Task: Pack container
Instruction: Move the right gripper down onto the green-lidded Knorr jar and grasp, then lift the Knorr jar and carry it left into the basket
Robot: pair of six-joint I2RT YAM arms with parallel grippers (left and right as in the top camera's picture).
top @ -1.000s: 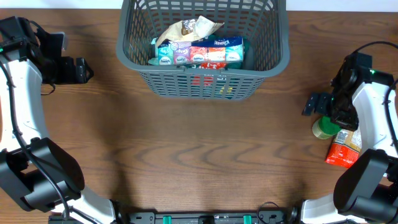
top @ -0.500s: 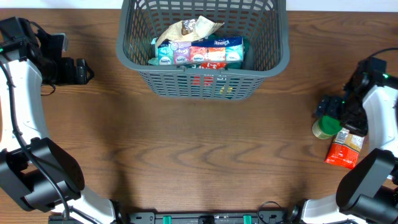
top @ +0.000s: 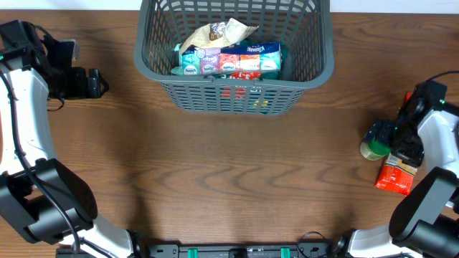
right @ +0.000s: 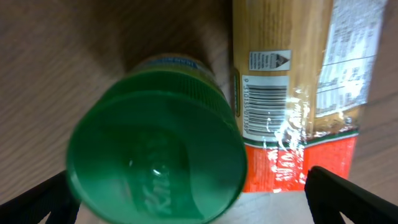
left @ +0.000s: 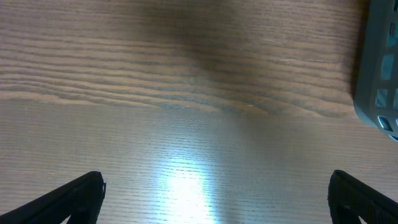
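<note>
The container (top: 150,68), a dark grey lattice basket, stands at the back centre and holds several packets (top: 231,59). A corner of the basket (left: 379,62) shows at the right of the left wrist view. A green-lidded jar (top: 371,150) and a red and tan packet (top: 396,175) lie at the right. My right gripper (top: 379,133) is open just above the jar. In the right wrist view the jar's lid (right: 155,155) sits between the jaws, the packet (right: 298,93) right beside it. My left gripper (top: 97,81) is open and empty at the far left.
In the left wrist view only bare wood (left: 199,124) lies under the open fingers (left: 68,199). The packet touches the jar's right side. The basket's front wall (top: 233,97) faces the middle of the table.
My right gripper has moved right and toward the front, coming down over the green-lidded jar. The left arm and the basket have not moved.
</note>
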